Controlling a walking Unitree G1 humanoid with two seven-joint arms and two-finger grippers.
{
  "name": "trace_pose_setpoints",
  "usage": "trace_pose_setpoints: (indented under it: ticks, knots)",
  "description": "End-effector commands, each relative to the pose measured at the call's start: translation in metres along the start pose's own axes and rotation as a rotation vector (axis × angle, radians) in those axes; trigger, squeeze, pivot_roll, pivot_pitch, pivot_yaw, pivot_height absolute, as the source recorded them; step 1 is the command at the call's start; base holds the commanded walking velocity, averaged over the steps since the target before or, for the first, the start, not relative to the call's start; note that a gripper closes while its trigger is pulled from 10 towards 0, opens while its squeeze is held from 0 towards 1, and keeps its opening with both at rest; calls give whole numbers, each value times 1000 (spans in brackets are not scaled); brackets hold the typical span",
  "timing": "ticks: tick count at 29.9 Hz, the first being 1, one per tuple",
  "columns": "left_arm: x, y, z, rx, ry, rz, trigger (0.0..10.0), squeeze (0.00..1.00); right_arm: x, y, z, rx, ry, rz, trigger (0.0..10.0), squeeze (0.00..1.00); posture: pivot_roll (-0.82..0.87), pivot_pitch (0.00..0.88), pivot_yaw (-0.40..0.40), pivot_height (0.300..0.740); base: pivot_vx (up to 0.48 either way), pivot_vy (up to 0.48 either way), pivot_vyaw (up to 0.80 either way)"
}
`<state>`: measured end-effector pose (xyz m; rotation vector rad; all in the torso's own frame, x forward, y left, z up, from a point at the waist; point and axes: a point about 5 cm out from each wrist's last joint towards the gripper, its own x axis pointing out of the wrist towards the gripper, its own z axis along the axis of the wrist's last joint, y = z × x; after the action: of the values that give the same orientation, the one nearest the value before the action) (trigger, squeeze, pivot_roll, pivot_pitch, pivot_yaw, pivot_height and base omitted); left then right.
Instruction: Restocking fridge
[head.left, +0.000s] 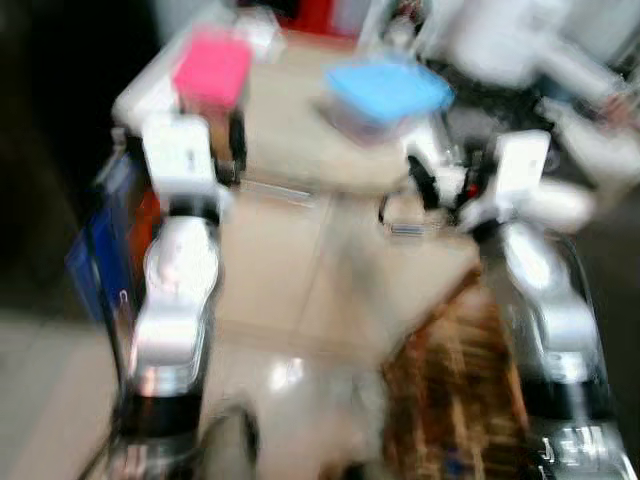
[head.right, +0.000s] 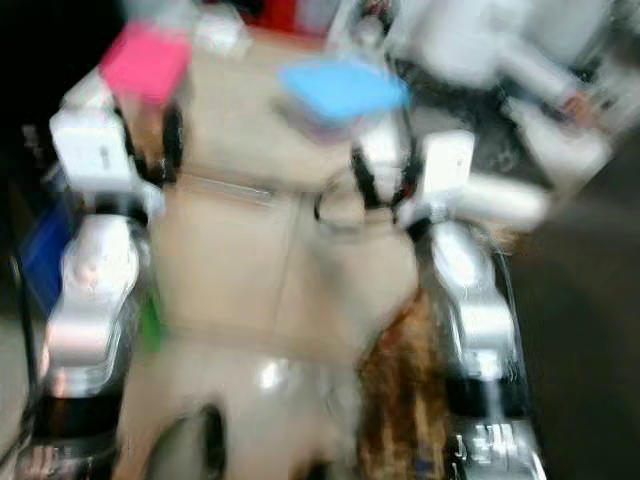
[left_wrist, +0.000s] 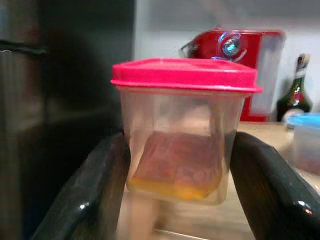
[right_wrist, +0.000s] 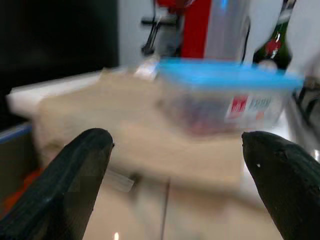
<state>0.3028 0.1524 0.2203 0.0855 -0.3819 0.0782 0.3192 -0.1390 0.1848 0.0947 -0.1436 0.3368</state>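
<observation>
left gripper (left_wrist: 176, 165) fingers clamping the pink-lidded tub (left_wrist: 180, 130), far-left desk (head.left: 290, 110) | right gripper (right_wrist: 175, 165) gaping empty, blue-lidded tub (right_wrist: 225, 97) sitting just beyond, nearer this arm

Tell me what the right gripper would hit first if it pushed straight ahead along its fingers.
Most likely the blue-lidded container on the wooden counter: it sits ahead between the open right gripper fingers. Depth is blurred, so the counter edge below might come first.

Two tubs in view: the lidded tub (head.left: 212, 70) is held up far left, the flat container (head.left: 385, 95) right of it, bottle (left_wrist: 297, 95) behind.
</observation>
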Motion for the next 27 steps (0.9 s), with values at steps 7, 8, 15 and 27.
trace_pose_setpoints:
  ticks: [7, 8, 15, 27]
  knots:
    - [6, -10, 7, 16, -10, -56, 10000, 0, -7, -20, -4, -48, -35, -133, 10000, 0, -5, 59, -104, 740, -176, 0, 0]
    - [6, -10, 6, 17, -7, -58, 10000, 0, -8, -21, -5, -50, -33, -140, 10000, 0, -5, 59, -104, 740, 0, 0, 0]
    - [-6, -11, -12, -2, 93, -97, 10000, 0, -23, -28, -25, -14, -9, -276, 10000, 0, -2, 57, -18, 740, 0, 0, 0]
    - [-27, -9, -44, 16, 198, -196, 10000, 0, -55, -34, -50, -115, 66, -487, 10000, 0, -5, 67, 48, 740, 0, 0, 0]
